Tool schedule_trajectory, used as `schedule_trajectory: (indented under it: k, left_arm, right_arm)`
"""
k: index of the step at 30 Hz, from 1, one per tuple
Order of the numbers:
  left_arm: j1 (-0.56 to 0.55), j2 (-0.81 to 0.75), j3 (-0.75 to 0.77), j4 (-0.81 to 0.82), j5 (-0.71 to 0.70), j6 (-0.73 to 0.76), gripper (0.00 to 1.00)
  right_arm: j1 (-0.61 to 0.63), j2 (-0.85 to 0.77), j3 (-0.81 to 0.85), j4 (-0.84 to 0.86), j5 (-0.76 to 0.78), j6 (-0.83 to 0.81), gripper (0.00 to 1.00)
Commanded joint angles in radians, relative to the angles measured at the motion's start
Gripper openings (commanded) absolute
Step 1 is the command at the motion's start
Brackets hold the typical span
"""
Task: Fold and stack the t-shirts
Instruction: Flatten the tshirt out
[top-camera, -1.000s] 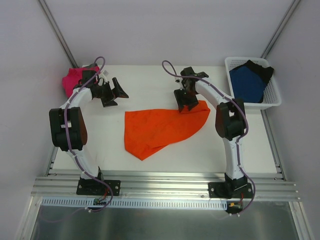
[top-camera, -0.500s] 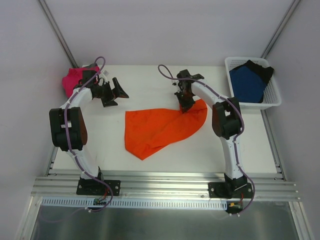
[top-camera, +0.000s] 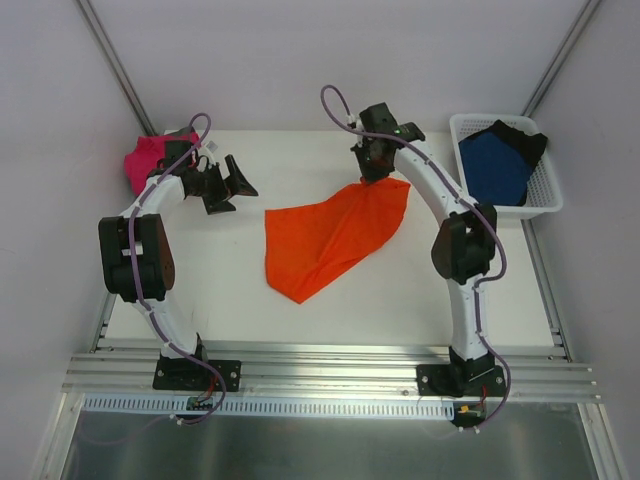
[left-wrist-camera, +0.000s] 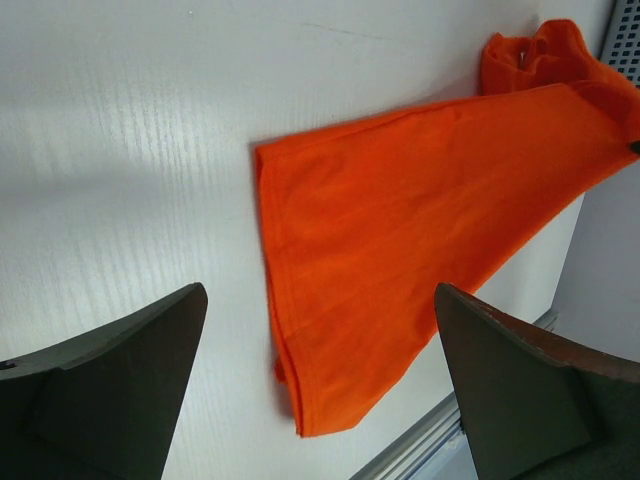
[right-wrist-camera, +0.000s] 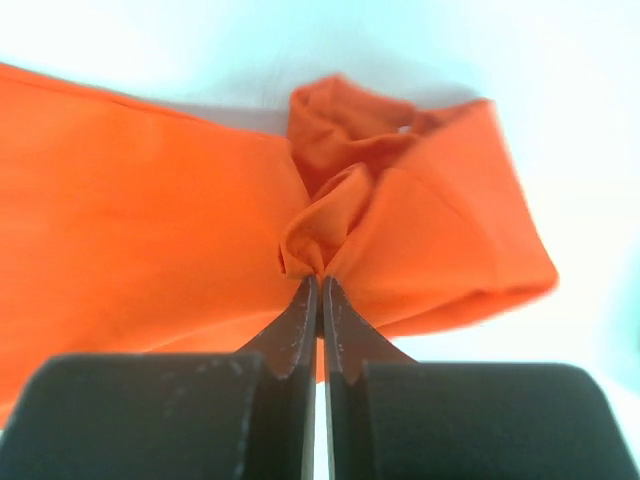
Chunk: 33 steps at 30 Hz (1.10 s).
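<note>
White tabletop (top-camera: 200, 290), matte with a faint grain, fills my view between pale walls. Nearest me on it is the tapered tail of the orange t-shirt (top-camera: 330, 235). It is thin, soft knit lying mostly flat in a long wedge that points toward the near edge, with a stitched hem along its left side.

At the wedge's far end the right gripper (right-wrist-camera: 320, 285) has its jaws pressed together on a small puckered fold of that cloth. The fabric bunches into creases just beyond the tips. I read that pinch as a handle: with one far corner held, I can drag the shirt and pull it smooth before any fold.

The left gripper (top-camera: 232, 188) hangs to the shirt's left, jaws spread wide and holding nothing, probably placed to take a second corner.

Farther back, the magenta-pink shirt (top-camera: 145, 160) sits crumpled in the far left corner. The dark blue shirt (top-camera: 492, 165) and black shirt (top-camera: 522, 132) lie in the white mesh basket (top-camera: 545, 205) at far right.
</note>
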Motion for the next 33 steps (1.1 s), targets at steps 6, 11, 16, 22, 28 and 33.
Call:
schedule_trajectory:
  k: [6, 11, 16, 22, 28, 33]
  left_arm:
    - [-0.042, -0.017, 0.063, -0.019, 0.055, -0.01, 0.99]
    - [-0.056, 0.006, 0.082, -0.019, 0.058, -0.014, 0.99]
    - [-0.057, -0.049, 0.077, -0.017, 0.029, -0.007, 0.99]
    - [-0.059, -0.124, 0.056, -0.03, -0.026, 0.058, 0.99]
    - [-0.063, -0.13, 0.039, -0.045, -0.04, 0.089, 0.99]
    - [-0.063, -0.11, 0.024, -0.051, -0.02, 0.088, 0.97]
  right_arm:
    - [0.045, -0.38, 0.01, -0.021, 0.134, -0.088, 0.01]
    - [0.126, -0.757, -0.428, -0.115, 0.099, -0.081, 0.01]
    - [0.118, -0.916, -0.73, -0.199, -0.074, -0.006, 0.16]
    - [0.077, -0.803, -0.67, -0.144, -0.187, 0.025, 0.71]
    - [-0.029, -0.559, -0.421, -0.089, -0.155, 0.054, 0.71]
    - [-0.063, -0.362, -0.309, -0.069, -0.142, 0.024, 0.65]
